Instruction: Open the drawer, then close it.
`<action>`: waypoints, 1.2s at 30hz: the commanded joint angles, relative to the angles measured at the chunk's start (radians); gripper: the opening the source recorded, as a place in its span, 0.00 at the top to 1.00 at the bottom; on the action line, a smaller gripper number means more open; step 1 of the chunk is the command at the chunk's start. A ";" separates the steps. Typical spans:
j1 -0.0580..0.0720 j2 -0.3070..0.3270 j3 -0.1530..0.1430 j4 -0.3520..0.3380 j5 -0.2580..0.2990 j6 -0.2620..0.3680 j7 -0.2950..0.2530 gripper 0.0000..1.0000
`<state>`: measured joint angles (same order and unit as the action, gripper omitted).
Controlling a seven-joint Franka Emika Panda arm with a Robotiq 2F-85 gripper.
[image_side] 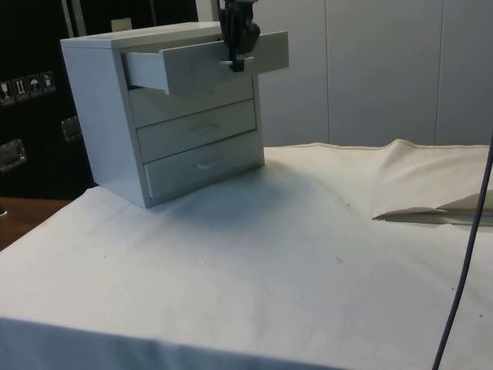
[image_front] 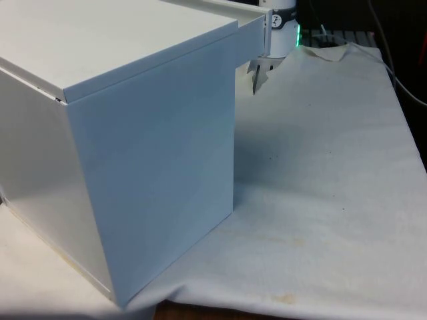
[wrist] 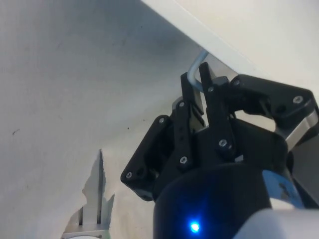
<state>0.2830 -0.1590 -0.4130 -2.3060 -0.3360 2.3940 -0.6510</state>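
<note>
A: And there it was, the top drawer (image_side: 204, 63) of the chest of drawers (image_side: 166, 108) stood well out of its slot, its front panel hanging clear over the three lower drawers, all of them flush and shut. The opening half looked done, or very nearly.

B: Agreed. How much travel the drawer had left could not be read from these views, but the closing half was plainly all still to come. Nothing had been pushed back in.

A: Going left to right across the chest in the side view: the chest's side panel first, then the pulled-out drawer's own side, then the front panel, and right against that panel, the gripper (image_side: 238, 60).

B: And the wrist view settled the grip. The gripper (wrist: 198, 94) had its two black fingers drawn in narrow around the drawer's thin metal handle (wrist: 195, 69), the bar caught between them, just below the panel's white edge.

A: So it was holding the handle, not resting beside it.

B: That was my reading. In the front view the chest turned its back, the drawer's edge poked out past the chest's far top corner, and a torn gap in the white cloth showed just beneath it.

A: Next job, by my judgement: a straight push back towards the chest.
</note>
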 commanded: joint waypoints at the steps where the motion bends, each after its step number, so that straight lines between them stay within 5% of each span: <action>1: 0.001 -0.004 -0.001 -0.004 0.006 -0.003 -0.006 0.93; 13: 0.002 -0.018 0.021 -0.022 -0.002 0.000 0.007 0.94; 18: -0.003 -0.067 0.046 -0.078 -0.047 0.010 0.047 0.94; 36: -0.002 -0.153 0.063 -0.165 -0.078 0.011 0.047 0.95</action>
<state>0.2850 -0.3030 -0.3560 -2.4610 -0.3990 2.4030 -0.6160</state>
